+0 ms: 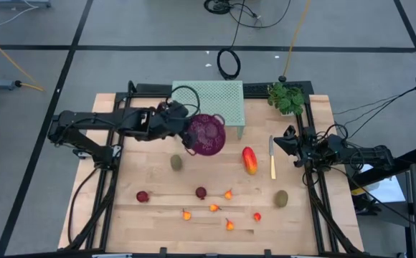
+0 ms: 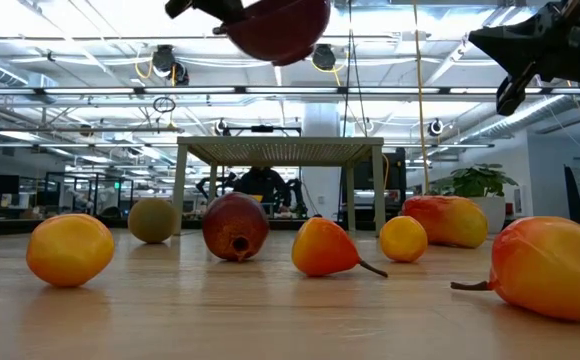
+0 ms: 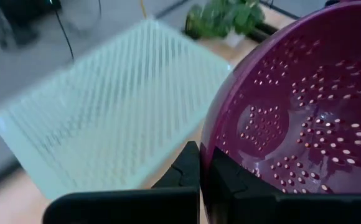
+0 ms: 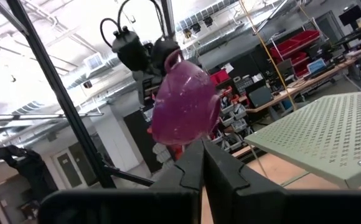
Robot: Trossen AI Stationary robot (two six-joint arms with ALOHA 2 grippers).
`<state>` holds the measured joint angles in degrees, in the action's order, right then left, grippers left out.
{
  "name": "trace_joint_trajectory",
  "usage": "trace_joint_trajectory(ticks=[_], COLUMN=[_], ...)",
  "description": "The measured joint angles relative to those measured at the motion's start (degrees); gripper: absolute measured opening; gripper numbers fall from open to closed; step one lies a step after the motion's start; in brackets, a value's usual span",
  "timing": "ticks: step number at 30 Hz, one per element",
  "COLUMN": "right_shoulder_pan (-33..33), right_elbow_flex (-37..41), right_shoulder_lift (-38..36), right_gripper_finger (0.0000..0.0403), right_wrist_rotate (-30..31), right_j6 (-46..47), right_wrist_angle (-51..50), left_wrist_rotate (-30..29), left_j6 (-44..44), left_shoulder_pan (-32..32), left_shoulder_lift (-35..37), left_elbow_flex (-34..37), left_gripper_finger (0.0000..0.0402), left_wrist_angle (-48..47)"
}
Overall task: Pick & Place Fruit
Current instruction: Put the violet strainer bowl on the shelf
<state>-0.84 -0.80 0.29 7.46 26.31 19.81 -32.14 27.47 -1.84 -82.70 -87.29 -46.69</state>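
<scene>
My left gripper (image 1: 187, 133) is shut on the purple perforated bowl (image 1: 208, 135), which hangs in the air in front of the pale green perforated stand (image 1: 208, 100). On the wooden table lie the fruits: a red-orange oblong (image 1: 249, 159), two brown-green ovals (image 1: 176, 163) (image 1: 282, 198), two dark red balls (image 1: 143, 196) (image 1: 201, 192) and several tiny orange-red ones (image 1: 214, 208). My right gripper (image 1: 283, 140) waits shut at the table's right side, above the surface, holding nothing. My left gripper pinches the bowl's rim (image 3: 206, 155), with one finger (image 3: 233, 183) inside the bowl and the other finger (image 3: 183, 171) outside its wall. It comes at the bowl from the table's left, slanting down. The bowl (image 2: 275, 25) is lifted clear of the table.
A yellow-handled knife (image 1: 272, 159) lies beside the red-orange oblong. A potted green plant (image 1: 287, 97) stands at the far right corner. Black frame rails run along the left and right table edges. Bare wood shows between the stand and the fruits.
</scene>
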Motion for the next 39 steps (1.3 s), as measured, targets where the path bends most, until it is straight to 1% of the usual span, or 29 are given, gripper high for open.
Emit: trace_joint_trajectory(ticks=[3,6,9,19,23,28,31,39], right_shoulder_pan=[0.00,0.00,0.00,0.00,0.00,0.00,0.00,0.00], right_elbow_flex=[-0.02,-0.01,0.00,-0.01,-0.02,-0.02,0.00,-0.01], right_shoulder_lift=[-0.02,-0.01,0.00,-0.02,-0.02,-0.02,0.00,-0.01], right_gripper_finger=[0.0004,0.0004,0.0004,0.0004,0.0004,0.0004,0.0004,0.0004], right_wrist_rotate=[-0.02,0.00,0.00,0.02,0.01,0.03,0.01,0.03], right_j6=[-0.18,-0.18,-0.18,-0.20,-0.18,-0.04,0.00,0.00], right_wrist_angle=[0.00,-0.02,-0.02,0.00,0.00,0.00,0.00,0.00], left_wrist_rotate=[-3.26,-5.82,-6.78,-7.42,-9.89,-9.90,-8.35,0.62], left_j6=[-6.89,-9.09,-9.36,-9.72,-8.33,-6.57,-5.45,-1.41], left_shoulder_pan=[-0.73,-0.92,-0.92,0.08,2.74,7.39,10.35,17.27], left_shoulder_lift=[-0.09,-0.43,-0.44,-0.44,-0.44,-0.44,-0.44,-0.44], left_elbow_flex=[0.00,0.00,0.00,0.00,0.00,0.00,0.00,-2.39], left_gripper_finger=[0.0000,0.0000,0.0000,0.0000,0.0000,0.0000,0.0000,0.0000], left_wrist_angle=[2.64,3.85,3.86,3.72,3.60,3.60,3.63,3.17])
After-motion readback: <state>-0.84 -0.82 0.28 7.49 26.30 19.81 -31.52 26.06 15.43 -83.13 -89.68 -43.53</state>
